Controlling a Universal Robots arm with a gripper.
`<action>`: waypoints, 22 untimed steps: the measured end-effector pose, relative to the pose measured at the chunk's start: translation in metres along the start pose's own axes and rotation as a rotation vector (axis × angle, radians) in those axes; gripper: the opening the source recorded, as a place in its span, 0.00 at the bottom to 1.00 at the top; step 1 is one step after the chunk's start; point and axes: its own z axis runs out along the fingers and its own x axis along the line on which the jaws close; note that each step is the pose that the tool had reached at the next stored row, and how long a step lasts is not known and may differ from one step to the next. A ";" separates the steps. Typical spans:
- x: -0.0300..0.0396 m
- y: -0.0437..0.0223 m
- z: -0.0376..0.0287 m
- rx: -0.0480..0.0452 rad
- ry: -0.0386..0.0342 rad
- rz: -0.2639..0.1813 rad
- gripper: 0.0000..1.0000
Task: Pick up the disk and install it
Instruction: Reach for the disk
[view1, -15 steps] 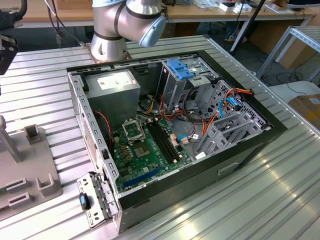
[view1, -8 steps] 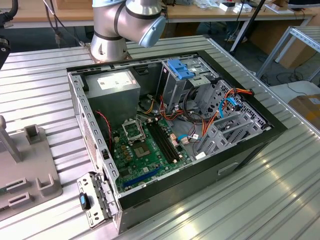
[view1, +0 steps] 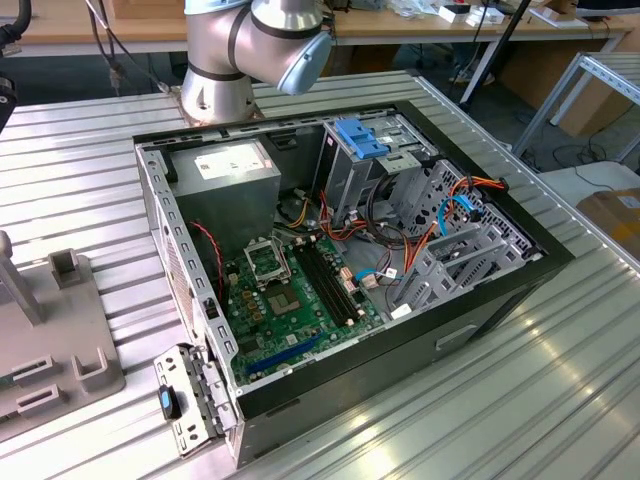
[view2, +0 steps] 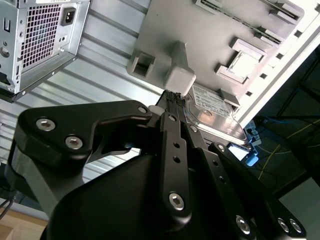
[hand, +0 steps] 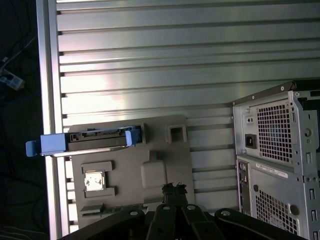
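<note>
Right at the front, my claw: its two sides are pressed together with nothing between them. It hangs over the grey fixture plate, with the tips just beside a rounded raised block on that plate.

Further across the plate is the disk. It stands on its edge in a slot at the side of the plate nearest the table's rim, well apart from my claw. I am not touching it. The first wrist view shows its blue carrier rail wrapping the thin edge. The second wrist view shows its silver face and white label.

Under the plate lies the ribbed aluminium table.

Further out stands the computer case, showing its perforated back panel.

The exterior view shows that case lying open on the table. Inside it are the green motherboard, the grey power-supply box and the metal drive cage with its blue top.

Behind the case rises the base of my arm — the fixture plate sits off to the exterior view's left.
</note>
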 end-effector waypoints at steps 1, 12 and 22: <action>0.0000 0.0000 0.0000 0.0000 0.0000 0.000 0.11; 0.0035 -0.0003 -0.0001 0.0000 0.0000 0.000 0.11; 0.0154 -0.0012 -0.0005 -0.0001 -0.0001 0.000 0.11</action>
